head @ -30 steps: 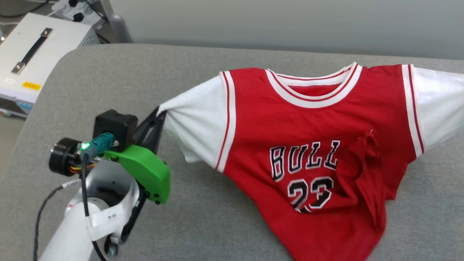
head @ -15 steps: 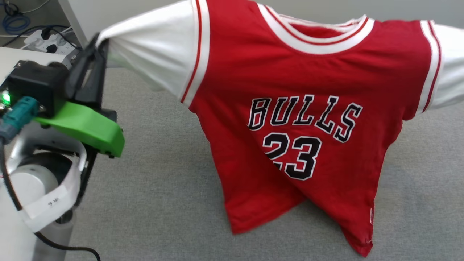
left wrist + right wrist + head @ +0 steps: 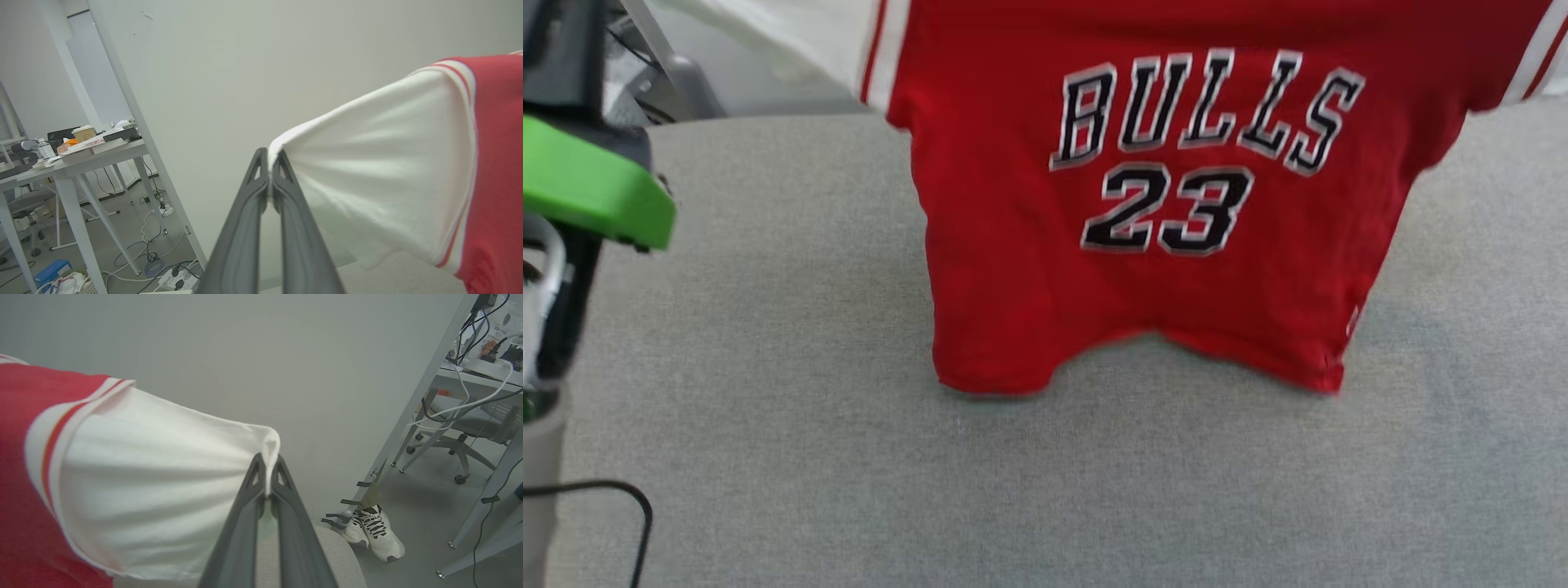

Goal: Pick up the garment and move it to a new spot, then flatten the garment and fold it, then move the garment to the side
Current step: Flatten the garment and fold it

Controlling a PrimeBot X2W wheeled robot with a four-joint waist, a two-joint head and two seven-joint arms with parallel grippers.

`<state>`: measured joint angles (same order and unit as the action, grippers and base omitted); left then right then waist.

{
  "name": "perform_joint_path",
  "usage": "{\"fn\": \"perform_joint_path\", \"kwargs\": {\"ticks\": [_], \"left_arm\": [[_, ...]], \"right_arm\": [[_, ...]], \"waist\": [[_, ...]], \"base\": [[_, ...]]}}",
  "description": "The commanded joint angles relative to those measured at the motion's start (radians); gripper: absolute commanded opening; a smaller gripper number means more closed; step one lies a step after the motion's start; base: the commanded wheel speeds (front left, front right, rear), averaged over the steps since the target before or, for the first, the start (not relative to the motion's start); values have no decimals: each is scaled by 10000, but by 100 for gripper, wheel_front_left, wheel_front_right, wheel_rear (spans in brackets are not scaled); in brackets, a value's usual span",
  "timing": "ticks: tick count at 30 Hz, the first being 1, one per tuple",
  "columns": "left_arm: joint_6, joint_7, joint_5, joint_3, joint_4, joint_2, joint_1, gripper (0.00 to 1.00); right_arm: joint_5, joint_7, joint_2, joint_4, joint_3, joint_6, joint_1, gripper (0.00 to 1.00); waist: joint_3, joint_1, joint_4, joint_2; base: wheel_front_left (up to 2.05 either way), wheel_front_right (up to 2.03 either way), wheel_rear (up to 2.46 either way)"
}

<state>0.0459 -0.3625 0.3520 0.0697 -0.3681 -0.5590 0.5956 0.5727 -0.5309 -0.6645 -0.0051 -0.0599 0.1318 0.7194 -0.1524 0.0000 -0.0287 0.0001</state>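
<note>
The garment (image 3: 1160, 269), a red jersey with black lettering and the number 23, hangs spread in the air above the grey cushioned surface (image 3: 768, 425), its hem just off it. In the left wrist view my left gripper (image 3: 269, 157) is shut on the tip of one white sleeve (image 3: 376, 171). In the right wrist view my right gripper (image 3: 267, 461) is shut on the tip of the other white sleeve (image 3: 155, 482). Both sleeves are pulled taut. The green housing (image 3: 592, 184) of my left wrist shows at the head view's left edge.
A desk (image 3: 69, 157) with clutter and floor cables stands off to the left. On the right are a white frame leg (image 3: 412, 408), an office chair (image 3: 461, 428) and a person's shoe (image 3: 374, 533) on the floor.
Both arms have lifted the garment clear of the surface, and it now hangs flat with the earlier bunched fold gone. The head camera has also shifted.
</note>
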Motion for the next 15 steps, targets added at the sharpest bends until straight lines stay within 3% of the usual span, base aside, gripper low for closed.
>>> {"fn": "perform_joint_path", "kwargs": {"ticks": [1, 9, 15], "left_arm": [[-84, -35, 58, -156, 156, -191, 405, 0], [-1053, 118, -150, 207, 1853, -890, 3415, 0], [-1466, 668, -672, 1065, 3853, -769, 6493, 0]], "right_arm": [[1, 107, 31, 206, -55, -11, 429, 0], [-533, 596, 3, 1805, 388, -11, 3405, 0], [-1129, 1180, 254, 3200, 772, -11, 5868, 0]], "waist": [[-653, 0, -118, -1], [-2571, 0, -59, -1], [-3987, 0, 53, -1]], "base": [[0, 0, 0], [0, 0, 0], [0, 0, 0]]}}
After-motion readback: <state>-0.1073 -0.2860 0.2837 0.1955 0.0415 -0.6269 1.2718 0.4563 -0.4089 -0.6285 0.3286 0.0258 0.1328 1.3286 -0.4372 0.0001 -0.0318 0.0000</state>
